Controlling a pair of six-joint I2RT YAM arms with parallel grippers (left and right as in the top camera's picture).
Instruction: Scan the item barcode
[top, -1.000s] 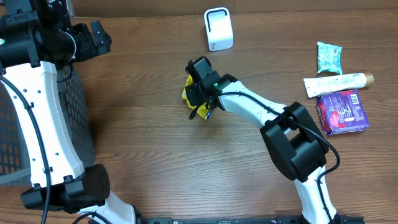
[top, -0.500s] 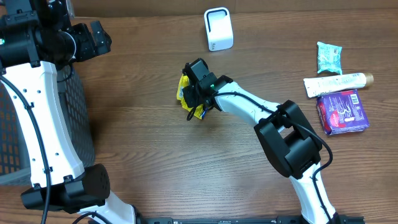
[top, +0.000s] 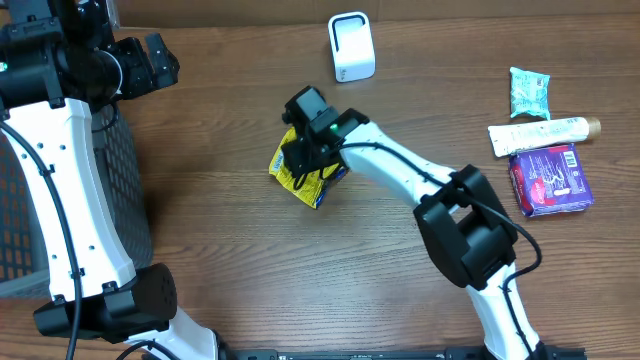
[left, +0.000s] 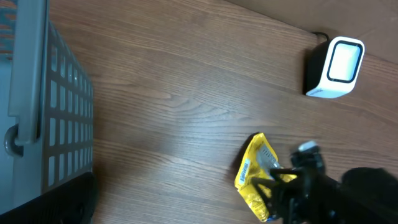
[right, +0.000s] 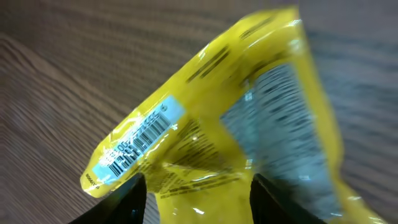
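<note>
A yellow snack packet (top: 303, 173) lies on the wooden table, left of centre, and shows in the left wrist view (left: 256, 175) too. My right gripper (top: 306, 152) hovers right over it, jaws apart. In the right wrist view the packet (right: 236, 118) fills the frame between the two dark fingers (right: 132, 200), its barcode label (right: 134, 146) facing the camera. The white scanner (top: 351, 46) stands at the back of the table, also seen from the left wrist (left: 333, 67). My left gripper (top: 155, 62) is raised at the far left, open and empty.
A grey mesh basket (top: 125, 200) stands at the left edge, its wall near the left wrist camera (left: 59, 118). On the right lie a teal packet (top: 528, 92), a white tube (top: 540, 132) and a purple pack (top: 550, 180).
The right gripper has carried the yellow packet leftward and its jaws have opened from shut. The packet now lies flatter on the table. The left arm has not moved.
</note>
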